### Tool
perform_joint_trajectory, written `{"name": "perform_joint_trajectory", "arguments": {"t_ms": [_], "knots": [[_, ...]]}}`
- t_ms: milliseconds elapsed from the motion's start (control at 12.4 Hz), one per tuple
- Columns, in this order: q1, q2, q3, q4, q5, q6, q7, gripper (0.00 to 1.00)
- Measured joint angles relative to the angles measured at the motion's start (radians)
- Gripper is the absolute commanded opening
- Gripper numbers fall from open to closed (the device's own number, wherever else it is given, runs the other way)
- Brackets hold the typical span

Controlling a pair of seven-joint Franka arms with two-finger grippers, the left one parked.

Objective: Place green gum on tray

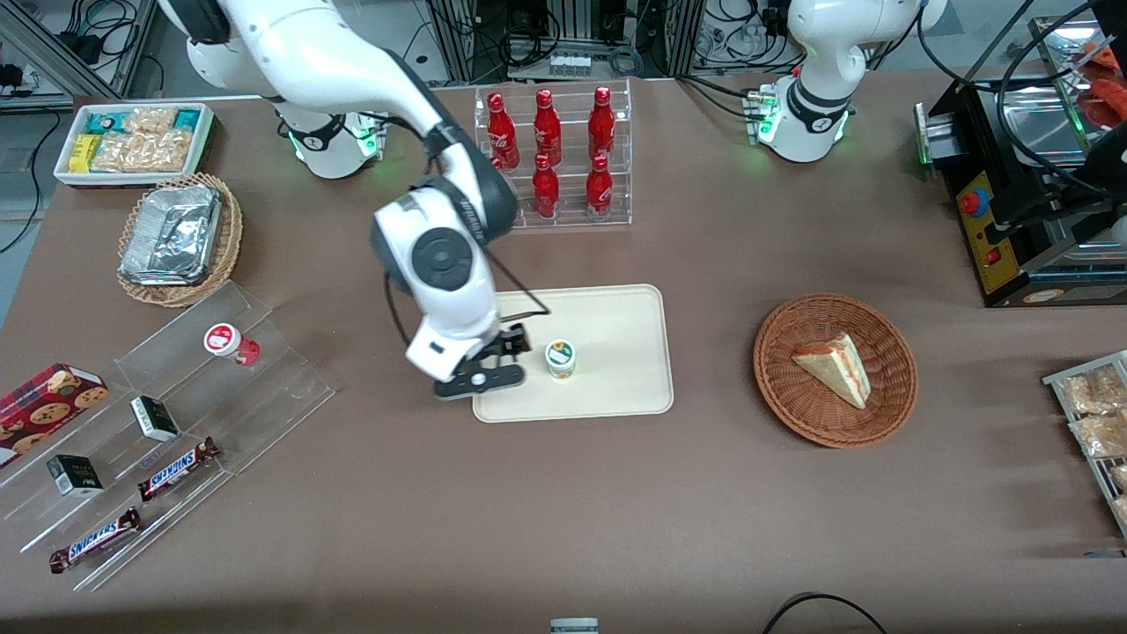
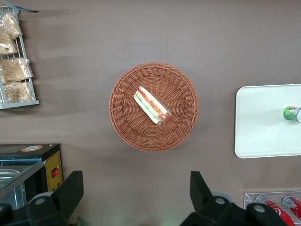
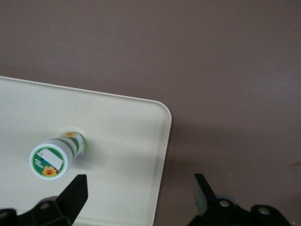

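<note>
One green gum point(image 1: 560, 358) on tray point(image 1: 625, 326); end effector point(image 1: 509, 348) open.

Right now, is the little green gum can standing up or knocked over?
Standing up. The green gum rests on its base on the tray, round lid facing upward. The open gripper is beside it, not touching.

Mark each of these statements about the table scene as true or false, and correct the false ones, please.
1. The green gum stands upright on the tray. True.
2. The gripper is shut on the green gum. False: it is open and empty, apart from the canister, over the tray's edge.
3. The wicker basket holds a wedge of sandwich. True.
4. The red-label canister is on the tray too. False: it is on the clear stepped shelf toward the working arm's end of the table.
5. The red bottles lie flat on the table. False: they stand upright in a clear rack.
</note>
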Motion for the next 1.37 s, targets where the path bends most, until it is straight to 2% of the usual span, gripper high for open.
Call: {"name": "perform_joint_trajectory", "arguments": {"t_ms": [643, 1125, 1366], "knots": [[-0.191, -0.145, 0.002, -0.028, 0.023, -0.249, -0.142, 1.0], [-0.411, -0.256, 0.004, -0.075, 0.023, -0.306, -0.239, 1.0], [-0.546, -0.329, 0.052, -0.1, 0.022, -0.342, -0.303, 1.0]]}}
